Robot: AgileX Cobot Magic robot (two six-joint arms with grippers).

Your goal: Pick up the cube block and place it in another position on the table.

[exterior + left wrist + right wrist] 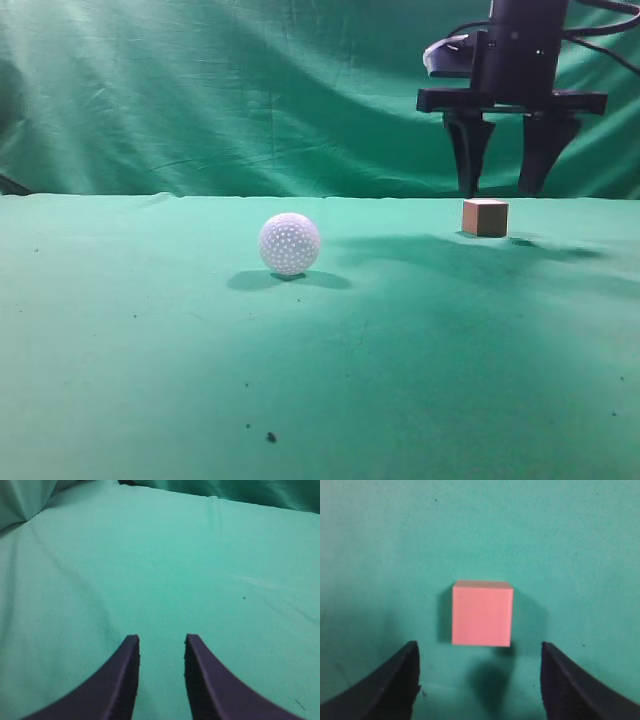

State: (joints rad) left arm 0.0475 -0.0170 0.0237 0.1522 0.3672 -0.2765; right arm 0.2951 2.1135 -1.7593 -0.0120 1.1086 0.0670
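The reddish-brown cube block (pixel 485 217) sits on the green table (pixel 320 380) at the right rear. In the right wrist view the cube block (pixel 482 613) looks pink and lies just ahead of the jaws. My right gripper (pixel 500 188) hangs open right above the cube, not touching it; it also shows in the right wrist view (pixel 479 647). My left gripper (pixel 161 639) is open and empty over bare cloth; it does not show in the exterior view.
A white dimpled ball (pixel 289 244) rests on the table left of the cube. A wrinkled green curtain (pixel 220 90) closes off the back. A dark speck (pixel 271 437) lies on the cloth near the front.
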